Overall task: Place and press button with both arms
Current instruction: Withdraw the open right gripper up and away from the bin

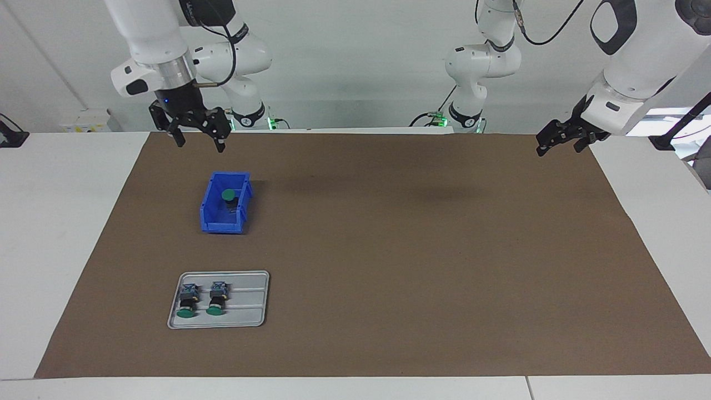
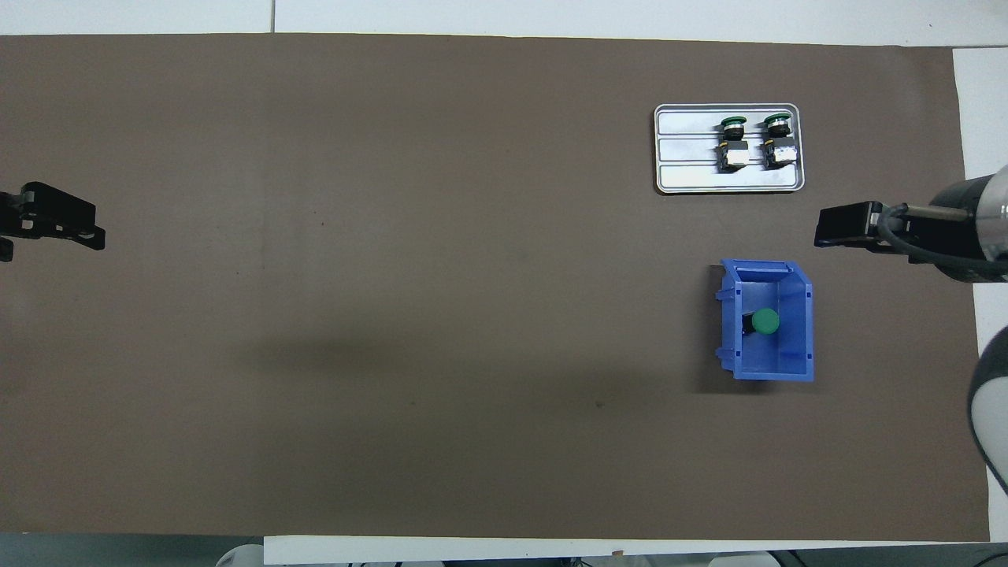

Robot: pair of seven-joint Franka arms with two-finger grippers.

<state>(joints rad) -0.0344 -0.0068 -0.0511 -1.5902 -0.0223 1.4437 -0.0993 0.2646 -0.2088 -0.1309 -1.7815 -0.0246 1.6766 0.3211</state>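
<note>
I see the right gripper (image 1: pixel 198 141) raised over the mat's (image 1: pixel 389 250) near edge, fingers spread, nothing in them. Left gripper (image 1: pixel 561 143) hangs idle at the other end, also spread, empty. From the right gripper, the blue bin (image 1: pixel 214 219) sits at 6 o'clock in the facing view, one button (image 1: pixel 228 195) upright inside. The overhead view shows its black body (image 2: pixel 748 324) just beside the green cap. Farther out, tray (image 1: pixel 253 300) on the counter (image 1: pixel 55 233), two more buttons (image 1: pixel 187 303) lying flat.
</note>
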